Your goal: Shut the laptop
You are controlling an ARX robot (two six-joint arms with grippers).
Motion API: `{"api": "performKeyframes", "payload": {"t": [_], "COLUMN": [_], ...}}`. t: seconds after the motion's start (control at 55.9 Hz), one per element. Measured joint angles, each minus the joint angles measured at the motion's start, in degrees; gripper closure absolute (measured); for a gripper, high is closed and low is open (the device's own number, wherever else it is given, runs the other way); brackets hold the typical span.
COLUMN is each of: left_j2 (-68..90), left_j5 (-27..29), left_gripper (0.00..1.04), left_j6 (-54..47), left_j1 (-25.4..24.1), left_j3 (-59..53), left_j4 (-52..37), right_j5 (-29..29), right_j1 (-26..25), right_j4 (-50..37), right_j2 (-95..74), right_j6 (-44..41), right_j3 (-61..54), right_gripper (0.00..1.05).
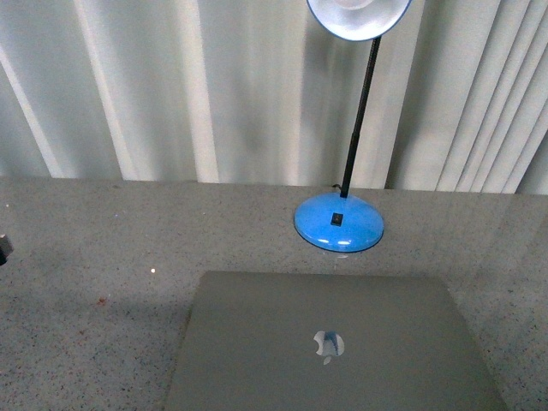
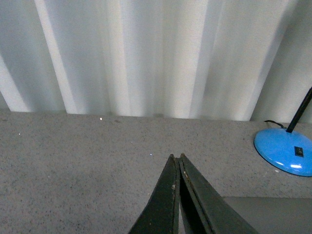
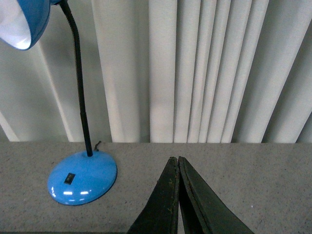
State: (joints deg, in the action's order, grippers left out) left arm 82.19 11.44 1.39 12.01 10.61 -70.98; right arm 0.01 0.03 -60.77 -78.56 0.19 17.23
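Observation:
The grey-silver laptop lies at the near middle of the table with its lid down flat and the apple logo facing up. A corner of its lid also shows in the left wrist view. My left gripper is shut and empty above the table, left of the laptop. My right gripper is shut and empty above the table, to the right of the lamp base. Neither gripper shows in the front view, apart from a small dark part at the far left edge.
A blue desk lamp with a round base, a black neck and a blue shade stands just behind the laptop; its base also shows in both wrist views. The speckled grey table ends at white curtains.

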Motion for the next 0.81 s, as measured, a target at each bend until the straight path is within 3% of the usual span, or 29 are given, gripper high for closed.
{"api": "performKeyframes", "payload": {"t": [0.268,0.501,0.59,0.805], "left_j2": [-18.25,-28.74,-33.03,-42.01], "left_j5": [-4.15,-6.45,-10.99,-11.23], "left_gripper": [1.01,1.01,1.01,1.01], "left_j6": [-0.81,-0.94,-0.98,-0.98], "left_j1": [-4.46,-6.86,-10.47,-11.87], "left_j3": [-4.96,-7.93,-8.79,-8.98], "left_j4": [13.16,20.87,24.52,31.98], "right_j5": [-0.04,-0.04,-0.04,-0.04], "right_j1": [0.00,0.00,0.00,0.00], "right_j4": [-1.14,5.33,8.04,15.32], "right_j2": [7.17,17.81,21.46,30.77], "right_j6": [-0.04,-0.04,-0.04,-0.04], "right_j3": [-8.90,-12.92,-13.88,-15.80], "right_gripper": [1.02,1.02,1.02,1.02]}}
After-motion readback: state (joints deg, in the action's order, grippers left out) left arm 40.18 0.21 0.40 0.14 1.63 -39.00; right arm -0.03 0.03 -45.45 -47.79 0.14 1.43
